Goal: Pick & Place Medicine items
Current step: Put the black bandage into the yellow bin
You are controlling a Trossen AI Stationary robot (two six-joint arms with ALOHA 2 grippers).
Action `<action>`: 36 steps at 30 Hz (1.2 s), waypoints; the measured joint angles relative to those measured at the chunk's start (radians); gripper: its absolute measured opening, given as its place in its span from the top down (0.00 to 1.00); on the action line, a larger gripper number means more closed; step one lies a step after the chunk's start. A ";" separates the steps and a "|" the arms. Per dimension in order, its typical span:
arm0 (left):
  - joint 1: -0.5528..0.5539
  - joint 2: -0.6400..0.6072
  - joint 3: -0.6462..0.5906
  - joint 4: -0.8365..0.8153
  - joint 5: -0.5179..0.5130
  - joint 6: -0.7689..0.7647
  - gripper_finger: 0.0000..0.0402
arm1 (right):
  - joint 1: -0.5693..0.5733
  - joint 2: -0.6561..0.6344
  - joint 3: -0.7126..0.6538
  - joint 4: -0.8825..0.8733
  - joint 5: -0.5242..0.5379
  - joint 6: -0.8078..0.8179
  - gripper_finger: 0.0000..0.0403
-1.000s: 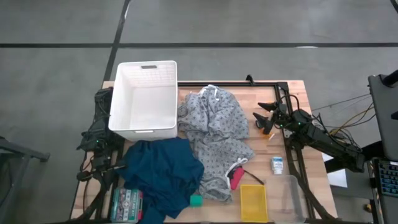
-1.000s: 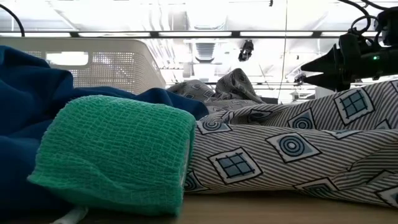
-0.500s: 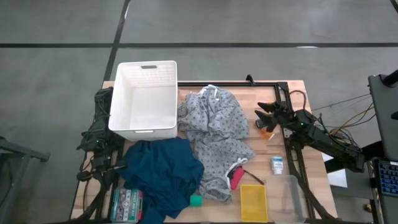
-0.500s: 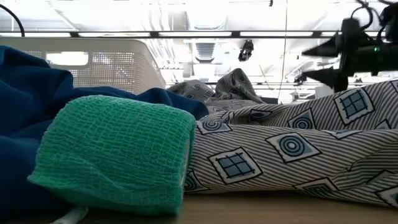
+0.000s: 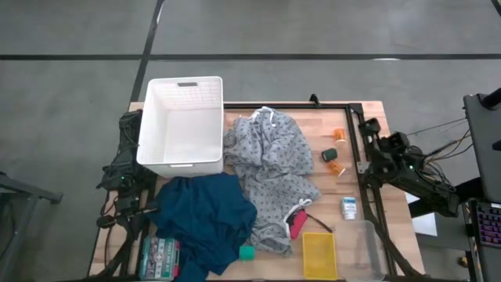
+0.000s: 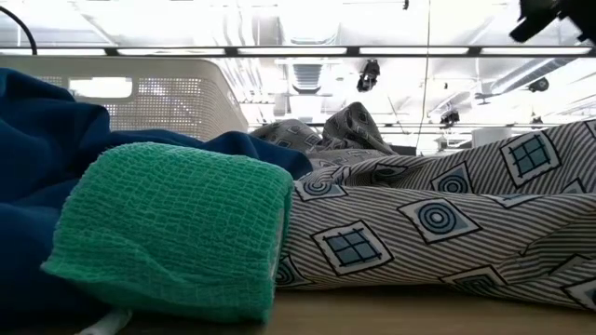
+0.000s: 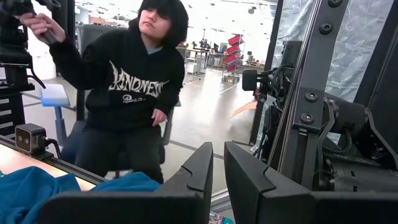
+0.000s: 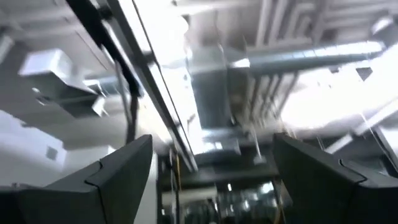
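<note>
The small white carton with blue print [image 5: 349,207] lies flat on the table near its right edge. Two tiny orange pieces [image 5: 339,135] [image 5: 335,168] lie farther back, with a small dark piece [image 5: 329,154] between them. My right gripper [image 5: 371,128] is at the table's right edge, beside the far orange piece and raised. It is tipped up toward the ceiling, open wide [image 8: 211,180] and holds nothing. My left gripper [image 7: 215,180] is shut and waits folded at the table's left edge.
A white basket [image 5: 182,124] stands at the far left. Grey patterned cloth [image 5: 270,176] and blue cloth [image 5: 205,219] cover the middle. At the near edge are a yellow tray [image 5: 319,254], pink block [image 5: 297,223], green block [image 5: 246,252], green-and-white box [image 5: 159,257] and clear container [image 5: 368,247]. A person [image 7: 134,87] sits beyond the table.
My right gripper, open and pointing over the orange pieces a second ago, has drawn back toward the table's right edge, risen and tipped upward. In the low view it has climbed almost out of the picture. It has stayed open and carries nothing.
</note>
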 joint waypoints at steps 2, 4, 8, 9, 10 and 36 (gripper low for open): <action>0.000 0.000 0.000 0.000 0.000 0.000 0.88 | 0.000 0.001 0.000 0.044 0.006 0.022 0.19; 0.000 0.000 0.000 0.000 0.000 0.000 0.88 | 0.000 0.000 0.005 0.059 0.020 0.039 0.19; 0.000 0.000 0.000 0.000 0.000 0.000 0.88 | 0.000 0.005 0.055 0.044 -0.008 0.067 0.19; 0.000 0.000 0.000 0.000 0.000 0.000 0.88 | 0.000 0.009 0.075 0.029 -0.031 0.068 0.19; 0.000 0.000 0.000 0.000 0.000 0.000 0.88 | 0.000 0.013 0.097 0.007 -0.056 0.067 0.19; 0.000 0.000 0.000 0.000 0.000 0.000 0.88 | 0.000 0.498 0.666 -0.989 -0.131 -0.431 0.19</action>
